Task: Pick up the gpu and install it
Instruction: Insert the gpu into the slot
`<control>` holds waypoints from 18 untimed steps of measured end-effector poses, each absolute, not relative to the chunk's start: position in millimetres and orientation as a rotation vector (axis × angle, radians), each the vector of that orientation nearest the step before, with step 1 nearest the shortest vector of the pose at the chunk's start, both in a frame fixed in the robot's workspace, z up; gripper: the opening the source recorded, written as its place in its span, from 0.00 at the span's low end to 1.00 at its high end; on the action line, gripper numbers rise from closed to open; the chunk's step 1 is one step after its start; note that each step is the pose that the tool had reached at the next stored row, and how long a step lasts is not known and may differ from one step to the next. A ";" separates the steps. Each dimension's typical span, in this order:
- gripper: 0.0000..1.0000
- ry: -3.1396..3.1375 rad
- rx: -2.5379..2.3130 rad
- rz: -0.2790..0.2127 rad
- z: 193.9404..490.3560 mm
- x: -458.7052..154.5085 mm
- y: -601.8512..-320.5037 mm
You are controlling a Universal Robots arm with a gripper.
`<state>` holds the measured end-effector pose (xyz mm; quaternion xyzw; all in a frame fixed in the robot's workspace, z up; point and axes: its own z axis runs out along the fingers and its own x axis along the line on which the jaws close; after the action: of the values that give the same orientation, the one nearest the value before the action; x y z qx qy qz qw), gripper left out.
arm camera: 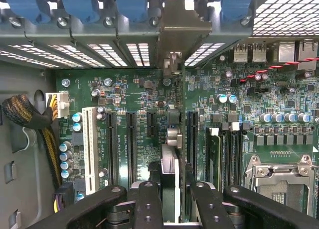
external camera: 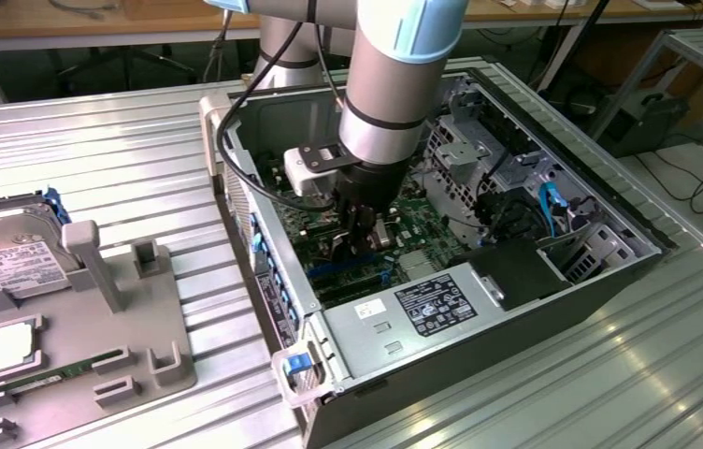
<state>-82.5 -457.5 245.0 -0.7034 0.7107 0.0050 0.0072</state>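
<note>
Exterior view: arm reaching down into the open computer case [external camera: 451, 234] lying on the ribbed metal desk [external camera: 90, 159], gripper [external camera: 362, 245] low over the motherboard [external camera: 421, 210], placed for seating a card. Fixture tray [external camera: 64, 346] at the exterior view's left keeping the hard drive [external camera: 8, 248] flat.

Wrist view: jaws clamped on the gpu [arm camera: 171, 154], held edge-on, bracket toward the rear slot openings [arm camera: 114, 54], lined up along the expansion slots [arm camera: 130, 147].
</note>
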 end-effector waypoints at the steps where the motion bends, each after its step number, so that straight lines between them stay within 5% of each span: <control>1: 0.27 2.223 -2.200 0.016 244.9 -82.5 -457.5; 18: 0.27 2.223 -2.200 0.016 234.5 -82.8 -457.0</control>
<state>-82.8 -457.0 234.5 -0.7034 0.7107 0.0052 0.0069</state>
